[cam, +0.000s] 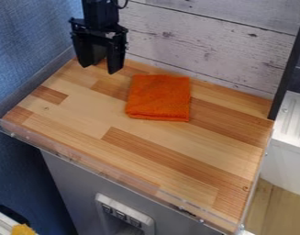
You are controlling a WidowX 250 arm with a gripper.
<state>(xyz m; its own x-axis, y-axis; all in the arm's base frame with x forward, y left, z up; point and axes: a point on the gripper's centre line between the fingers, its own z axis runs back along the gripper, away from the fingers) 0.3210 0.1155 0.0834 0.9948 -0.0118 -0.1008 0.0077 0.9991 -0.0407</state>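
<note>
My black gripper (pixel 98 68) hangs over the back left corner of the wooden counter, its two fingers apart with nothing between them. To the right of it and a little nearer the front, a folded orange cloth (pixel 158 97) lies flat on the wood. A gap of bare wood shows between the gripper and the cloth; they do not touch.
The wooden counter (pixel 170 153) has a clear raised edge along its front and another at the left. White wooden boards (pixel 207 43) stand behind it. A black post (pixel 289 69) rises at the back right corner, with a white surface (pixel 293 121) beyond.
</note>
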